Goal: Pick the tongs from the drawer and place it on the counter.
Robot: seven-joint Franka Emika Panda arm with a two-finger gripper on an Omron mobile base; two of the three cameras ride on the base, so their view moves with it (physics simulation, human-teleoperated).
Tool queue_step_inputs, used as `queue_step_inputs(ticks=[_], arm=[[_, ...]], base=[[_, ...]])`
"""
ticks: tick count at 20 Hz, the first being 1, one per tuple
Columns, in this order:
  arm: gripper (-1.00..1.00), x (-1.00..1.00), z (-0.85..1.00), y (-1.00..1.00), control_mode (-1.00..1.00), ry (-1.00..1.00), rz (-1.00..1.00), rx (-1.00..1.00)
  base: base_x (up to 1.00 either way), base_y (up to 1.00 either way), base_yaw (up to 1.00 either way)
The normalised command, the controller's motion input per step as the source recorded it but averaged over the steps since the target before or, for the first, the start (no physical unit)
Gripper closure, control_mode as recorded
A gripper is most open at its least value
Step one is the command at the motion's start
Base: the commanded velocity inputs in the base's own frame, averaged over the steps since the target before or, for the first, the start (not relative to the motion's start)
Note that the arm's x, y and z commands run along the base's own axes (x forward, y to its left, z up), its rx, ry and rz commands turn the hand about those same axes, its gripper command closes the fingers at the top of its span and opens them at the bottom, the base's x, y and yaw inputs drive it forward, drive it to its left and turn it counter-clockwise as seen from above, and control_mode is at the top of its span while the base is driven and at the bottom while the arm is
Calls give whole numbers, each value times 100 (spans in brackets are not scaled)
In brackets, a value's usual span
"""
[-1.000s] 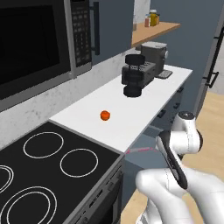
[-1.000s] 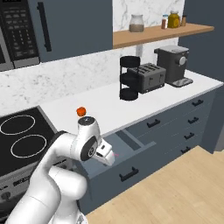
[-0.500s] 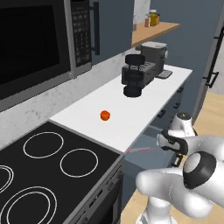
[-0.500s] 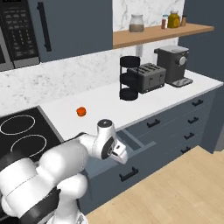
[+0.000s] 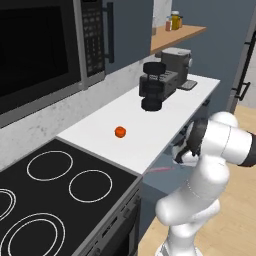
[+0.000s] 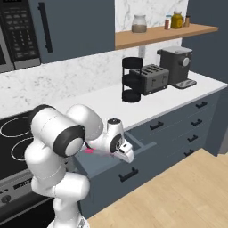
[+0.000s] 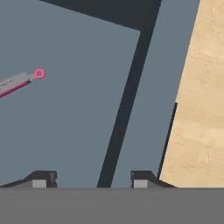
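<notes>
Although the drawer (image 6: pixel 116 165) stands pulled out under the counter (image 5: pixel 150 125), the tongs (image 7: pixel 19 82) lie untouched on its floor, off to one side of the gripper (image 7: pixel 89 178). Its 2 fingertips are spread apart and empty. By my reading, the grasp, lift and placing on the counter all remain.

drawer (image 7: pixel 65 122) floor holding the tongs, front wall (image 7: pixel 148 109) bounding
</notes>
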Motion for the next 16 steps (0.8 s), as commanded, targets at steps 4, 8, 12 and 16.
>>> queue_step_inputs(ticks=[4, 8, 12, 16], arm=[[-100, 0, -58, -61, -100, 22, -8, 0], [-100, -15, -93, -51, -100, 21, -6, 0], [-100, -95, -100, -96, -100, 14, -1, 1], [-100, -100, -100, -100, -100, 7, 0, 2]], base=[[0, 0, 0], [0, 0, 0], [0, 0, 0], [0, 0, 0]])
